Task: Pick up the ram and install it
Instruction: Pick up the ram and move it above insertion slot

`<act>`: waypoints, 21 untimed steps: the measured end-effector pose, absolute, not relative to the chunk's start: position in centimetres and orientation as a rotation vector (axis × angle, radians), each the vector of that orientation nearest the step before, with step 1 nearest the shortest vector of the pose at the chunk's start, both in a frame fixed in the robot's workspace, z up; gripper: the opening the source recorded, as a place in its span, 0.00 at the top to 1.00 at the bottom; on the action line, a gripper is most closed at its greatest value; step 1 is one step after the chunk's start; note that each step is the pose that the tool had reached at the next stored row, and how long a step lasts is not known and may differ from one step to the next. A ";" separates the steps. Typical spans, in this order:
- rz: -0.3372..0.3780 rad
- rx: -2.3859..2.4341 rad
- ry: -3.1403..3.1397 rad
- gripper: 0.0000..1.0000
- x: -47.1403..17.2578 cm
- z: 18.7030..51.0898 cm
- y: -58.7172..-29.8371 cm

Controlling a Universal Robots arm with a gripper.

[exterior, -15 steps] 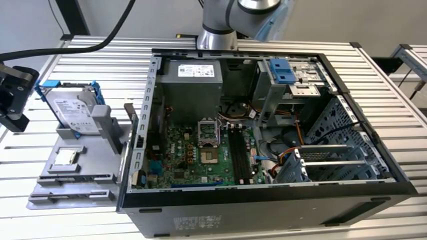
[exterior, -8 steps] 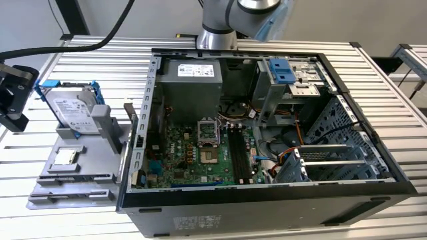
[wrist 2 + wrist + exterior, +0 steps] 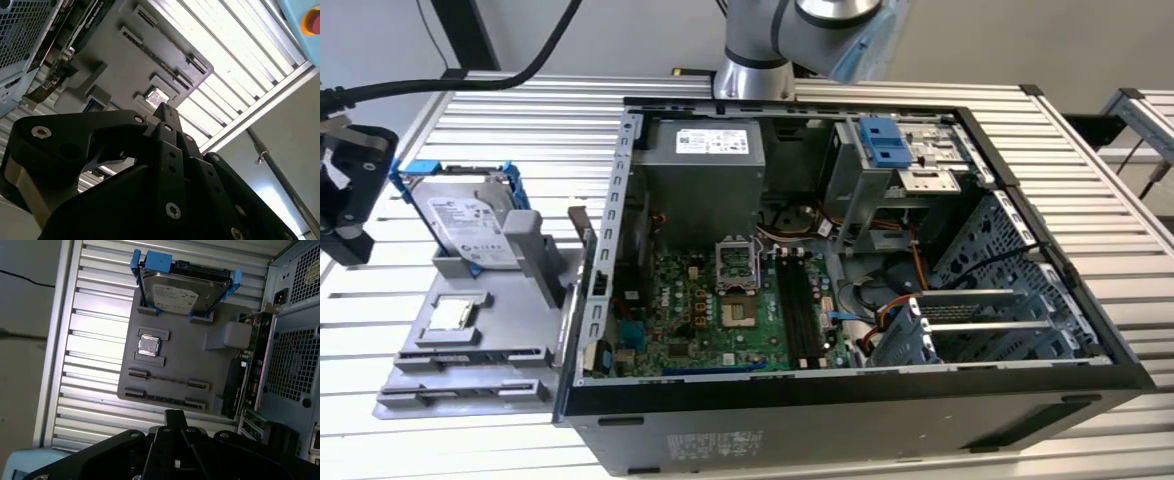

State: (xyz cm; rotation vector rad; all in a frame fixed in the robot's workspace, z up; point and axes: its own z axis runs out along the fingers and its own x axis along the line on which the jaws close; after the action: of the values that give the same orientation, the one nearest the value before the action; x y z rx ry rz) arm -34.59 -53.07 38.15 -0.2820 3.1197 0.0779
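Motherboard [image 3: 707,320] detail comes from the exterior view: a green board with long black slots [image 3: 801,300] inside the open computer case [image 3: 854,430]. The case lies on the ribbed metal desk [image 3: 1081,130], and a grey moulded tray [image 3: 480,340] sits against its wall, toward the desk's edge at the exterior view's left. The first wrist view looks down on the tray: a silver hard drive [image 3: 182,290] in a blue frame, a small square metal chip [image 3: 148,345] in a recess, then two rows of end clips. The ram [image 3: 165,399] seems to be the thin dark strip standing on edge in the row nearest the tray's rim, though that is hard to confirm. The black fingers [image 3: 174,415] hover off that rim, near the ram but apart from it, and look pressed together with nothing between them
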 end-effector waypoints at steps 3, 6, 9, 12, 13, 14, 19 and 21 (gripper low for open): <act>0.074 -0.370 3.112 1.00 -34.6 38.1 -53.1; 0.068 -0.459 3.102 1.00 -34.6 38.2 -53.1; 0.062 -0.548 3.090 1.00 -34.6 38.1 -53.1; 0.057 -0.630 3.076 1.00 -34.6 38.2 -53.1; 0.055 -0.662 3.070 1.00 -34.6 38.2 -53.1; 0.053 -0.692 3.064 1.00 -34.6 38.2 -53.1; 0.047 -0.845 3.028 1.00 -34.6 38.2 -53.1; 0.047 -0.935 3.002 1.00 -34.6 38.2 -53.1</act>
State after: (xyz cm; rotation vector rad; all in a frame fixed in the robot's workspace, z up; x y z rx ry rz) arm -34.61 -53.06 38.15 -0.9354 3.0022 0.0471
